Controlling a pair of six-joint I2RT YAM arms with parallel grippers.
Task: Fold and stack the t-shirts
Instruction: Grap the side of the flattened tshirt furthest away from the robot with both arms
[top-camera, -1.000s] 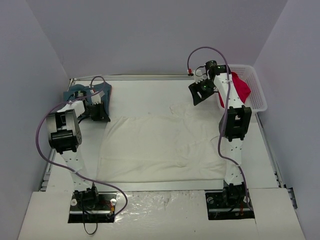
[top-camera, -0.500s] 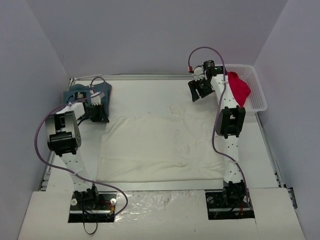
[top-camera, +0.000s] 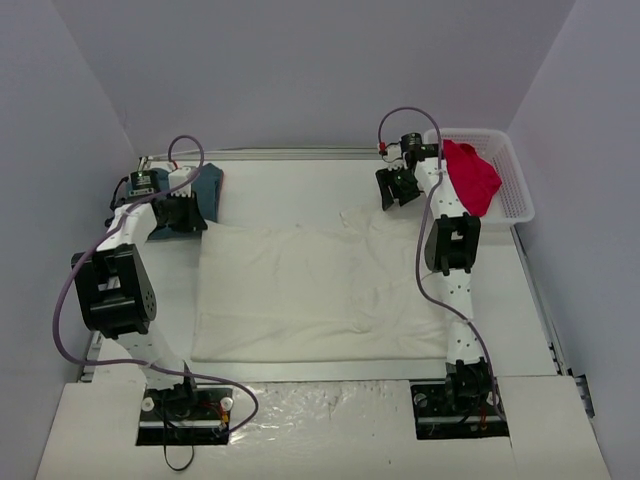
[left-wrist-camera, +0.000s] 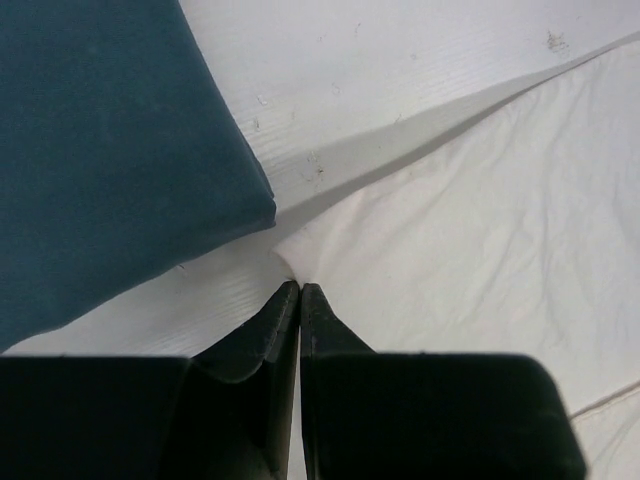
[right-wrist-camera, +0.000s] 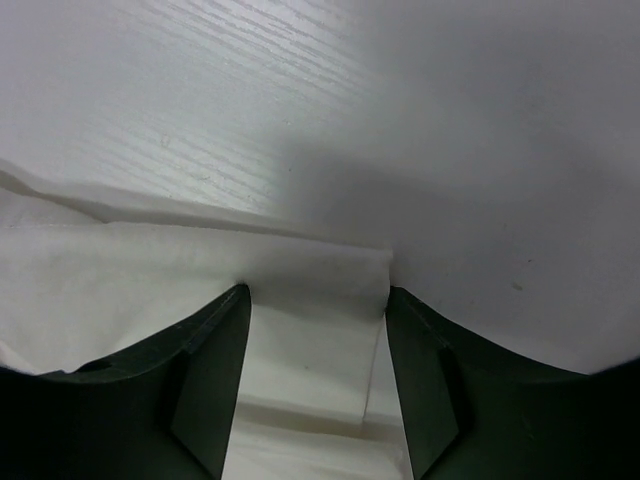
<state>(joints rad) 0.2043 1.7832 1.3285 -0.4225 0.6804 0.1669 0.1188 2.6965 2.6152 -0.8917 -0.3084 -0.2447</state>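
- At the far-left corner of the cream-white t-shirt, my left gripper has its jaws pressed together. The cloth's corner runs right up into the tips and is drawn into a raised ridge, so I read it as pinched.
- Just beside that gripper, the teal-blue t-shirt lies folded flat on the table. Its corner is near the cream cloth but does not touch it.
- Over at the far-right corner of the same shirt, my right gripper sits low with its jaws spread, one finger on either side of a folded flap of cream cloth. The flap fills the gap between them, and I cannot tell whether the pads touch it.
- Between the two arms, the cream-white t-shirt lies spread across the middle of the table. It is mostly flat, with wrinkles toward its far-right corner.
- Beyond the right arm, the red t-shirt is bunched at the left side of the white lattice basket, which stands in the table's far-right corner.
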